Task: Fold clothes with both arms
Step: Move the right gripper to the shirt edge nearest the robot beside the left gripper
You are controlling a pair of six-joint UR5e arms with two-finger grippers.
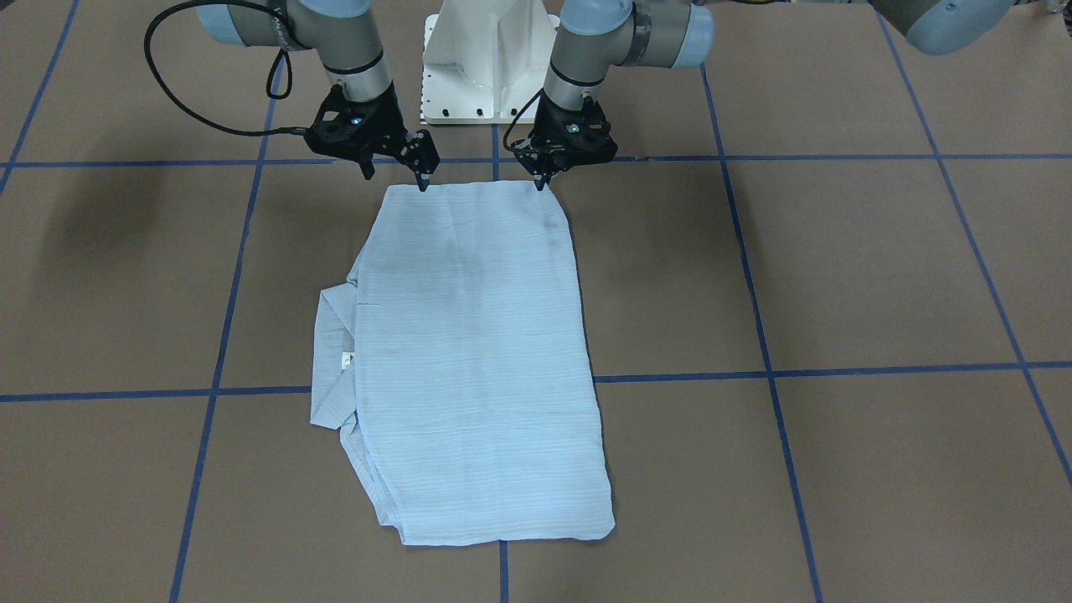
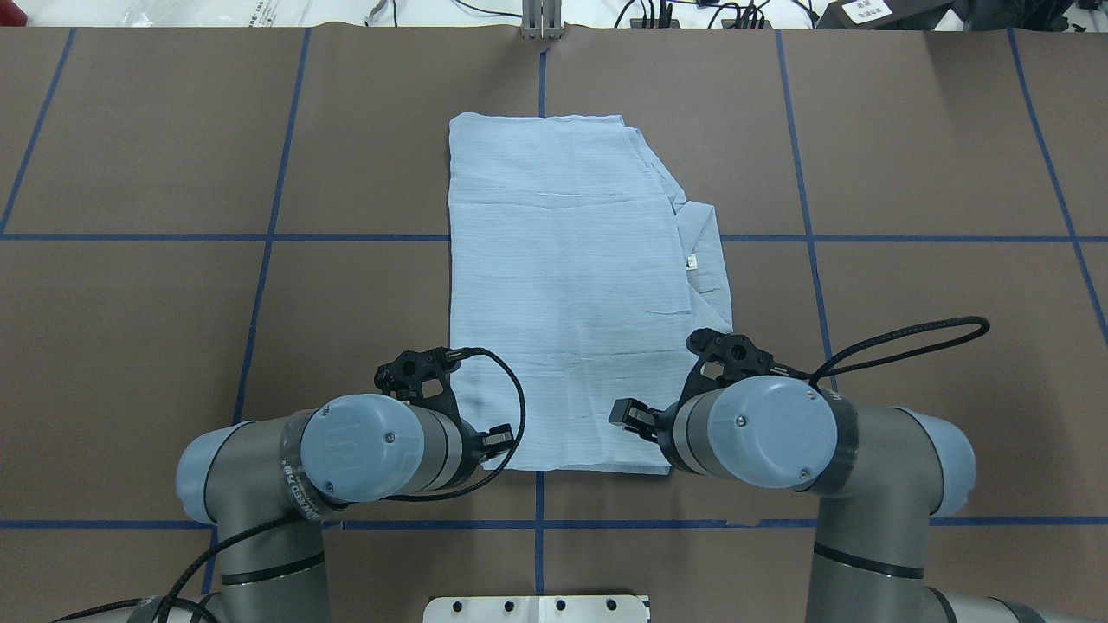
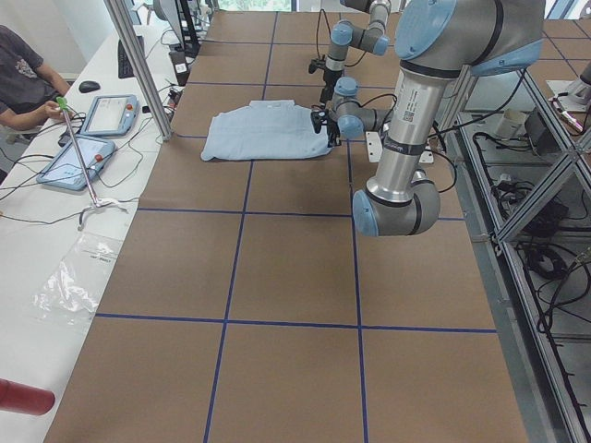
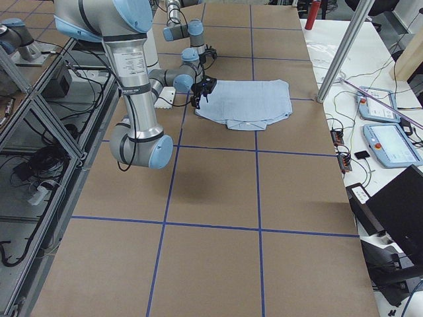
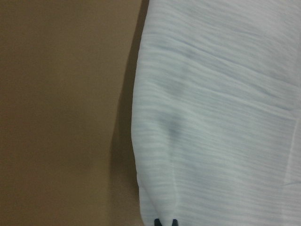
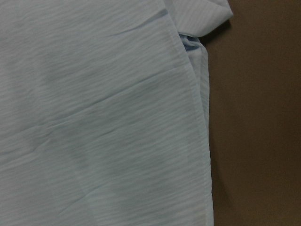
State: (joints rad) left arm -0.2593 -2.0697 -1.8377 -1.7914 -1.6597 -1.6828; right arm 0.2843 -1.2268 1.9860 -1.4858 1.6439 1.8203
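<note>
Brown gridded table (image 2: 130, 346), seen overhead: left gripper (image 1: 543, 182) pinched shut on the shirt (image 2: 563, 285) at seven o'clock; right gripper (image 1: 396, 180) agape, empty, at five; a one-sided lift would likely skew the fold.

Left hand (image 5: 166, 222) mostly beyond wrist view's edge

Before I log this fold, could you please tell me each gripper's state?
Left gripper: closed on a corner of the thin light-blue striped shirt.
Right gripper: open, holding nothing.
</note>
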